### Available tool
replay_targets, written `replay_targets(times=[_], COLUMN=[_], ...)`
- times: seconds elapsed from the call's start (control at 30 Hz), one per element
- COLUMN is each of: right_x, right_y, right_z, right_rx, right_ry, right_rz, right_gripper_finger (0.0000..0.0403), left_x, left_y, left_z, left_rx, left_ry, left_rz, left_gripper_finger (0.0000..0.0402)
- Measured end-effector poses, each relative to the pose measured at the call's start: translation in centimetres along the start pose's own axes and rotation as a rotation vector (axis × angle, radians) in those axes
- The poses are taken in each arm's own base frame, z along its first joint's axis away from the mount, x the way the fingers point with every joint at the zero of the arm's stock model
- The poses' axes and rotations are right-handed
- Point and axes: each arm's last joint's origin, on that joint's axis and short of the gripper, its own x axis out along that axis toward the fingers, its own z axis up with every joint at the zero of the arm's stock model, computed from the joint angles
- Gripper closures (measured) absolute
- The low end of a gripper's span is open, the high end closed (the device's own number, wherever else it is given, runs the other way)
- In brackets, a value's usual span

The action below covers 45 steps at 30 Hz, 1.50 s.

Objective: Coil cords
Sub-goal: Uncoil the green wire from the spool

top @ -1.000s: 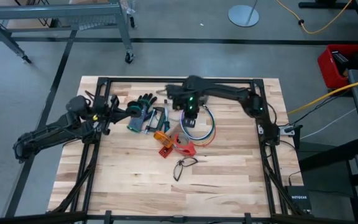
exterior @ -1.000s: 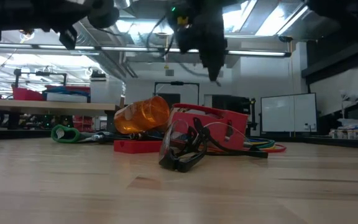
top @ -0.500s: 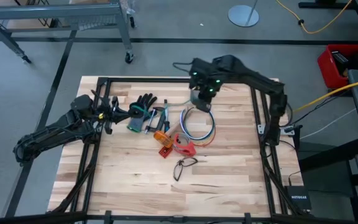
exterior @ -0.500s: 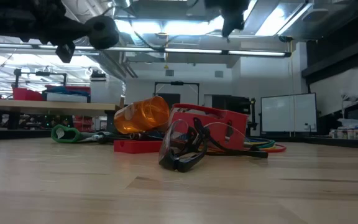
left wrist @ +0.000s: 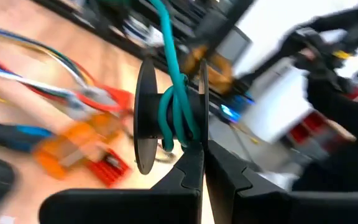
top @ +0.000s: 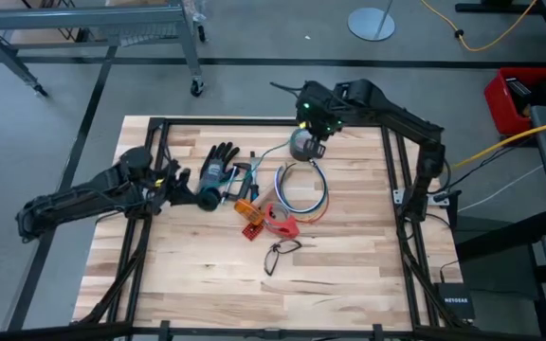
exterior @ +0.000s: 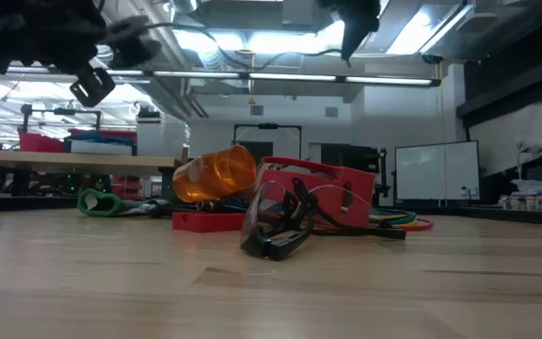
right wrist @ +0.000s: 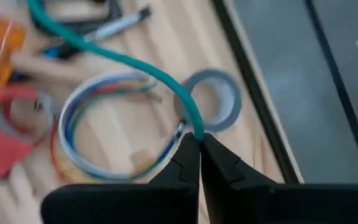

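The loop of blue, white and red-orange cords [top: 303,189] lies flat on the table; it also shows in the right wrist view [right wrist: 107,124]. My right gripper [top: 315,130] is above the grey tape roll [top: 303,144], shut on a thin teal cord [right wrist: 123,59]. That cord runs toward my left gripper [top: 184,182], which is shut on a black spool [left wrist: 166,118] with teal cord wound on its hub [left wrist: 176,115]. My left gripper pinches the rim of one spool flange [left wrist: 201,138] between its two fingertips. The spool stands out beyond the fingers, lifted clear of the table. My right gripper pinches the teal cord [right wrist: 195,129] between its fingertips from above. The cord runs away from the fingers over the table, lifted.
A dark glove [top: 220,157] and hand tools [top: 240,180] lie left of the cords. An orange vial [top: 245,208], a red holder [top: 279,222] and safety glasses [top: 282,252] lie nearer the front. Bare wood shows along the table's front [top: 254,294].
My right gripper has risen from over the cord loop and gone toward the table's far edge and a little right, to above the tape roll, staying shut and drawing the teal cord out. My left gripper has shifted slightly toward the near edge with the spool.
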Motion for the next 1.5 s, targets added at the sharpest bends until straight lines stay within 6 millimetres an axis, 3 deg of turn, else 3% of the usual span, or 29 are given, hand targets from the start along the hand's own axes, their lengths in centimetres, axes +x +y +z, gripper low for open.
replay_targets(times=[0.2, 0.47, 0.7, 1.0, 1.17, 1.33, 1.5], right_x=[0.9, 3.6, 7.0, 13.2, 16.4, 16.9, 16.0], right_y=[-1.0, -0.4, 0.7, 2.3, 3.8, 5.3, 6.4], right_z=[1.0, 1.9, 2.7, 3.5, 3.4, 2.2, 2.0], right_rx=[0.068, 0.060, 0.057, 0.070, 0.069, -0.004, -0.057], right_ry=[-0.053, 0.009, 0.096, 0.247, 0.346, 0.490, 0.473], right_rz=[0.003, 0.056, 0.234, 0.421, 0.484, 0.509, 0.508], right_gripper_finger=[0.0400, 0.0400, 0.0400, 0.0400, 0.0400, 0.0400, 0.0400], left_x=[0.9, 0.5, 0.4, 0.2, 0.0, -0.1, -0.3], left_y=[-1.5, -4.6, -4.9, -5.2, -5.3, -5.0, -4.2], left_z=[1.3, 4.0, 4.4, 4.8, 5.1, 5.3, 5.3], left_rx=[0.143, 0.547, 0.688, 0.868, 0.886, 0.858, 0.794], left_ry=[-0.033, -0.324, -0.436, -0.530, -0.597, -0.622, -0.592], left_rz=[-0.216, -0.427, -0.379, -0.365, -0.297, -0.230, -0.150], left_gripper_finger=[0.0401, 0.0401, 0.0401, 0.0401, 0.0401, 0.0401, 0.0401])
